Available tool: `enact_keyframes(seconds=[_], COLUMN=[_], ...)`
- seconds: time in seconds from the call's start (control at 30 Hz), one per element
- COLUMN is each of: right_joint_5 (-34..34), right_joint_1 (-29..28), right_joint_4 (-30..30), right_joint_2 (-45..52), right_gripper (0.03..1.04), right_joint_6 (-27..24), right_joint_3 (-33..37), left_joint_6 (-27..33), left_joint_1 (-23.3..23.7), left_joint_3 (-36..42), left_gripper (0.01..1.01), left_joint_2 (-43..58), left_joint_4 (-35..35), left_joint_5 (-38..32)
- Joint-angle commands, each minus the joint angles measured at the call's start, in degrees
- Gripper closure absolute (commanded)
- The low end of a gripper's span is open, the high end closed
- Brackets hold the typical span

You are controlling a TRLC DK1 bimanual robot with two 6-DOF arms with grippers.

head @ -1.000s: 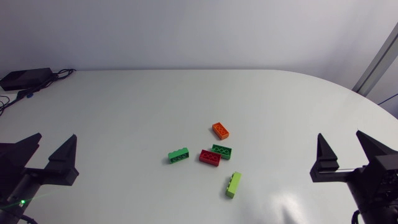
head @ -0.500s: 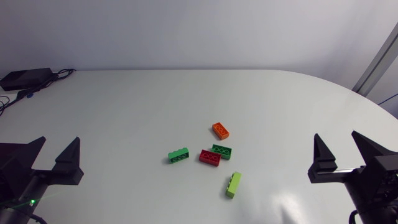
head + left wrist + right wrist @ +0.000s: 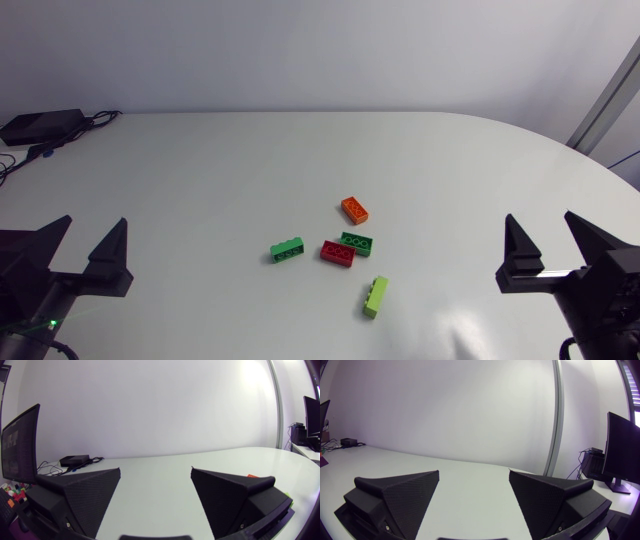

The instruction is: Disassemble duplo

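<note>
Several Duplo bricks lie near the table's middle in the head view. An orange brick (image 3: 354,209) lies farthest back and a green brick (image 3: 287,250) to the left. A red brick (image 3: 338,253) rests against a dark green brick (image 3: 357,243); whether they are joined I cannot tell. A lime brick (image 3: 376,296) lies nearest the front. My left gripper (image 3: 93,222) is open and empty at the front left, far from the bricks. My right gripper (image 3: 540,218) is open and empty at the front right. Each wrist view shows its own gripper, left (image 3: 155,472) and right (image 3: 474,474), wide apart with nothing between the fingers.
A black box (image 3: 40,126) with cables (image 3: 95,120) sits at the table's back left corner. The white table (image 3: 220,180) curves round at the right.
Both grippers have shifted very slightly, staying open. The bricks have not moved.
</note>
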Motion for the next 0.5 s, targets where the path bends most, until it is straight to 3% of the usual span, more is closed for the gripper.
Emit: enact_keyframes(seconds=[0.0, 0.27, 0.47], right_joint_5=[0.0, 0.0, -1.8], right_joint_1=[-0.2, -0.4, -6.4], right_joint_4=[-1.0, -1.0, -1.1], right_joint_2=[-0.4, -0.4, -0.4], right_gripper=[0.06, 0.06, 0.06], right_joint_6=[1.2, 1.2, 1.2], right_joint_3=[-2.4, -2.4, -2.4], left_joint_6=[0.8, 0.9, 0.9], left_joint_1=[1.0, 1.3, 1.2], left_joint_3=[-1.3, -1.3, -1.3], left_gripper=[0.049, 0.049, 0.049], left_joint_2=[-0.8, -0.8, -0.8], left_joint_4=[0.4, 0.4, 0.4], left_joint_5=[0.4, 0.5, 0.5])
